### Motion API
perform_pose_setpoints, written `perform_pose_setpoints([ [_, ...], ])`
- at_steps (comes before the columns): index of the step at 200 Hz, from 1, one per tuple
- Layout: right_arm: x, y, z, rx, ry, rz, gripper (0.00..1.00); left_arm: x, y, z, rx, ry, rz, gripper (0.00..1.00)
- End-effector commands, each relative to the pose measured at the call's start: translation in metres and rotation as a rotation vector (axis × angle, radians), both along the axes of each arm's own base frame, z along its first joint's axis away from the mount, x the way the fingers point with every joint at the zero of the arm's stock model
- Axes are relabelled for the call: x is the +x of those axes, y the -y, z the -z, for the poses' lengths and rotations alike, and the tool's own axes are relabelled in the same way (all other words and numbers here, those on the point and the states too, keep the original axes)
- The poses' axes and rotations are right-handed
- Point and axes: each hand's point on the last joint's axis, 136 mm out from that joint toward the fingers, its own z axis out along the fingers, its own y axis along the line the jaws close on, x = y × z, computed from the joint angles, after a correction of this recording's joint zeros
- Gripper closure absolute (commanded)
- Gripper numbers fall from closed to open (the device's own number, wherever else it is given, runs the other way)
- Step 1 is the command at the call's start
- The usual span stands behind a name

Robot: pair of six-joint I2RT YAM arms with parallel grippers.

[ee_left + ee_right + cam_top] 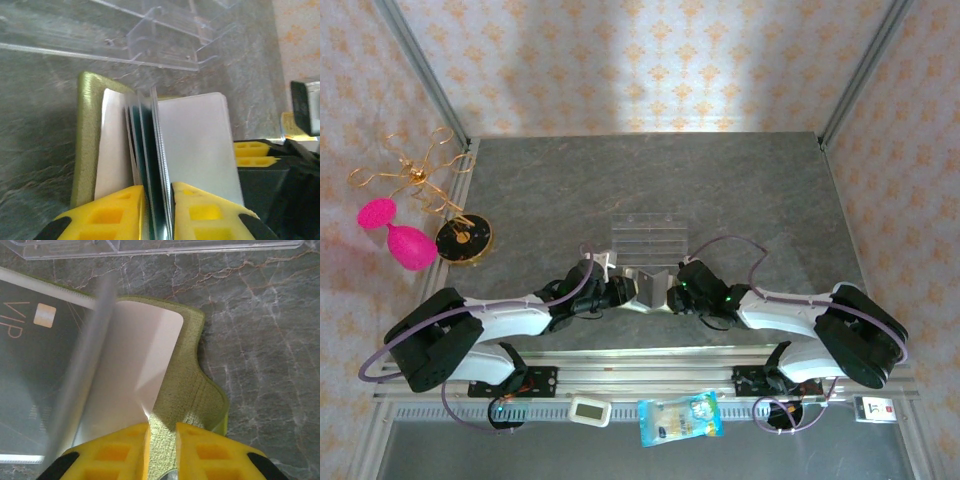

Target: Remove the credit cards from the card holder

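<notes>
The olive-yellow card holder stands open on the table between my two grippers. In the left wrist view its olive cover is on the left and a pale pocket on the right. The teal credit cards stand edge-on between them. My left gripper is shut on the cards' near edge, a yellow finger pressed on each side. My right gripper is shut on the card holder's olive flap. A dark card marked VIP with a chip lies to the left in the right wrist view.
A clear plastic tray with compartments sits just beyond the card holder, close to both grippers. A round dark disc lies at the table's left edge, with pink objects outside it. A snack packet rests on the front rail.
</notes>
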Motion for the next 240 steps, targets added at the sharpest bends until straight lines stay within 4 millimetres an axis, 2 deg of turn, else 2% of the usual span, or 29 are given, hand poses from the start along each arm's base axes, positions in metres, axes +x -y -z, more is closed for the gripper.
perform_pose_setpoints([
  [1, -0.006, -0.003, 0.001, 0.019, -0.002, -0.038, 0.79, 0.003, 0.020, -0.015, -0.042, 0.025, 0.051, 0.81],
  [38, -0.006, -0.002, 0.000, 0.020, 0.007, -0.042, 0.80, 0.002, 0.015, -0.004, -0.003, 0.002, 0.034, 0.87],
  [103, -0.003, 0.002, -0.001, -0.011, 0.017, -0.031, 0.80, 0.001, 0.005, 0.005, 0.030, -0.015, -0.002, 0.86],
  [191, 0.001, 0.028, -0.007, -0.110, 0.038, 0.049, 0.75, -0.002, -0.008, 0.018, 0.069, -0.037, -0.034, 0.87],
  [240, 0.004, 0.023, -0.010, -0.098, 0.048, 0.040, 0.72, -0.003, -0.017, 0.017, 0.068, -0.038, -0.053, 0.83],
])
